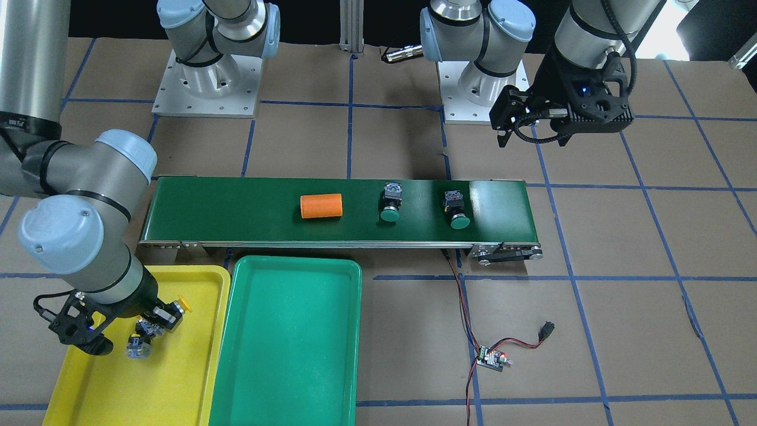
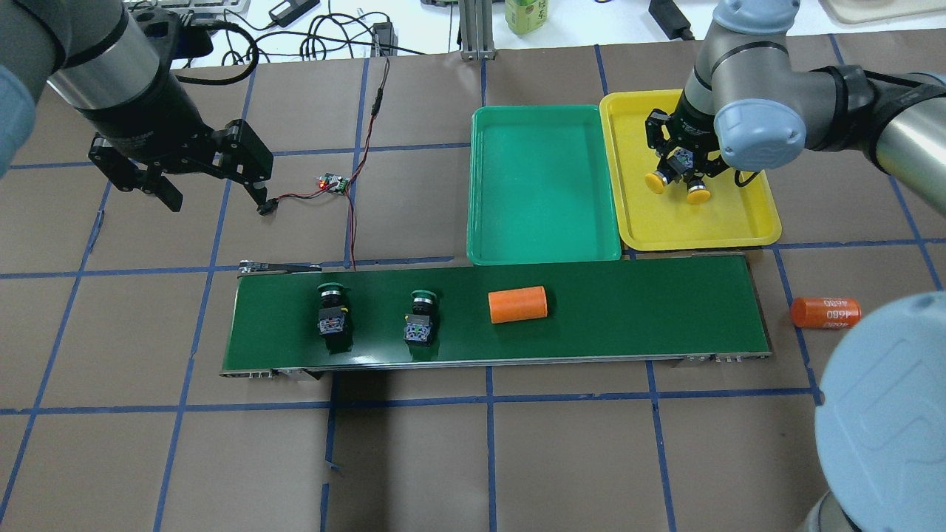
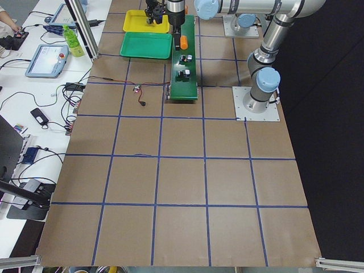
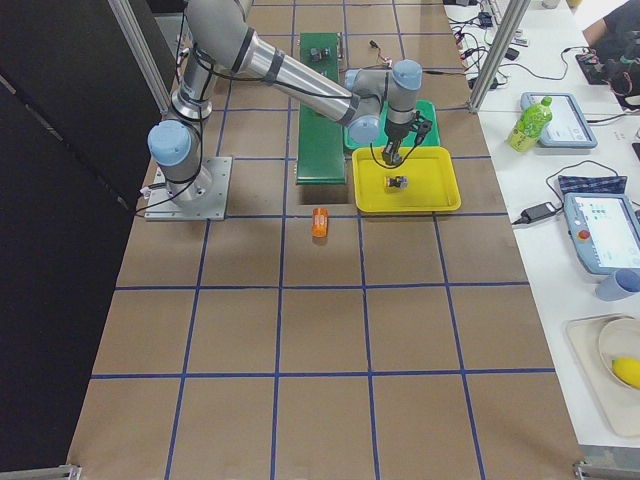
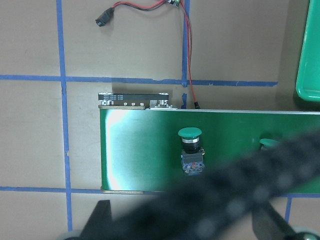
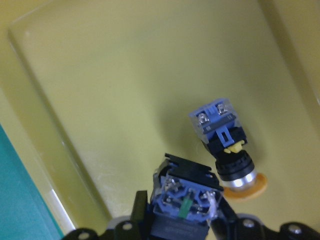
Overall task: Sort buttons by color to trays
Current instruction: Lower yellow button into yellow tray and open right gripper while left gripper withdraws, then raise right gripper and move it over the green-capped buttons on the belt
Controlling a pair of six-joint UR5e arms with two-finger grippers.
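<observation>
Over the yellow tray (image 2: 746,222), right arm's (image 2: 761,127) down-pointing fingers (image 6: 141,212) pinch a yellow button (image 6: 182,200).

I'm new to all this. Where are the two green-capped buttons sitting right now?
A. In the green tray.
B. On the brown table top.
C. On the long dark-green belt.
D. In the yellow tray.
C: one green button and a second green button lie on the belt, in a row with an orange cylinder, outside both trays.
</observation>
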